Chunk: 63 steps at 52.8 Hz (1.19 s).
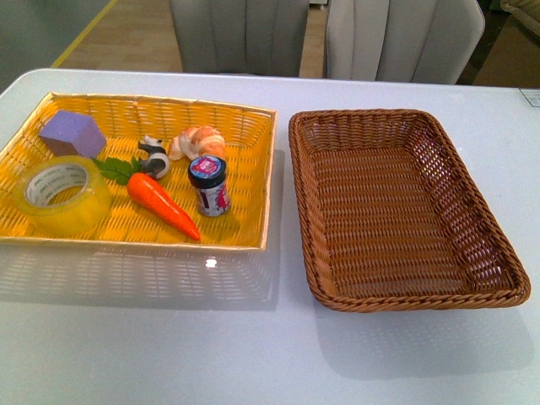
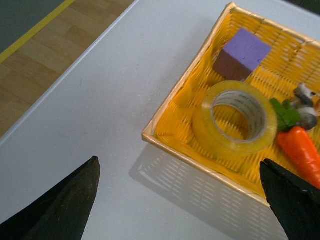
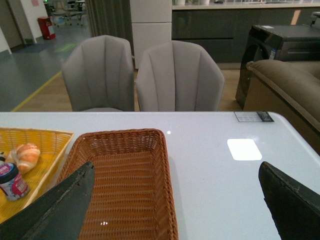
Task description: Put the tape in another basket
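The tape (image 1: 61, 196), a wide translucent yellow roll with a white printed core, lies flat in the front left corner of the yellow basket (image 1: 245, 114). It shows again in the left wrist view as the tape (image 2: 235, 119), just beyond my left gripper (image 2: 180, 175), which is open and hangs over the bare table outside the yellow basket's corner. The brown wicker basket (image 1: 325, 291) stands to the right with nothing in it. My right gripper (image 3: 175, 177) is open short of the brown basket's (image 3: 165, 165) near end. Neither arm shows in the front view.
The yellow basket also holds a purple block (image 1: 72, 133), a toy carrot (image 1: 160, 202), a small black-and-white toy (image 1: 154, 156), a croissant (image 1: 198, 142) and a little jar (image 1: 208, 184). Two grey chairs (image 3: 145, 75) stand behind the table. The table's left edge (image 2: 75, 65) is close.
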Available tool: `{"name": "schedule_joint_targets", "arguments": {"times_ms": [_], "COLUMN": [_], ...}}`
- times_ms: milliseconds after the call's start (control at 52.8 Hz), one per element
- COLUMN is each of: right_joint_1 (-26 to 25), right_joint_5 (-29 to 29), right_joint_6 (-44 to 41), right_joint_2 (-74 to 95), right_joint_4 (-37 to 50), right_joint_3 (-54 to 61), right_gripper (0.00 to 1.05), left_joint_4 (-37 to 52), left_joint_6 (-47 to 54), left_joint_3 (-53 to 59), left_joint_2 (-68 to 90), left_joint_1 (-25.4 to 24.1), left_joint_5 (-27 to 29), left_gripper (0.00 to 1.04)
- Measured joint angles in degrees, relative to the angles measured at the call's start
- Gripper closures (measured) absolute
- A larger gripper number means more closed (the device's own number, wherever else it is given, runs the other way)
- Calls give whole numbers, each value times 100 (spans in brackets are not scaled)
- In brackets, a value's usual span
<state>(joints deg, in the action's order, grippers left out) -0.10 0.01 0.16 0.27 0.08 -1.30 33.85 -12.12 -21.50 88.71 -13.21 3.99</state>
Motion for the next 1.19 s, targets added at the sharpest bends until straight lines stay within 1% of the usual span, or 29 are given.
{"name": "schedule_joint_targets", "arguments": {"times_ms": [265,682,909,1193], "right_joint_1": [0,0,0,0], "right_joint_5": [0,0,0,0], "right_joint_6": [0,0,0,0], "right_joint_2": [0,0,0,0], "right_joint_4": [0,0,0,0], "right_joint_3": [0,0,-2,0], "right_gripper": [9,9,9,9], "left_joint_4": [17,70,68,-133], "left_joint_6": [341,398,448,640], "left_joint_3": [-621,-1331,-1746,-2450], "left_joint_2": [826,1705,2205,2911], "left_joint_1": [31,505,802,942], "left_joint_5": [-74,-105,-254,-321], "left_gripper": [9,9,9,9]}}
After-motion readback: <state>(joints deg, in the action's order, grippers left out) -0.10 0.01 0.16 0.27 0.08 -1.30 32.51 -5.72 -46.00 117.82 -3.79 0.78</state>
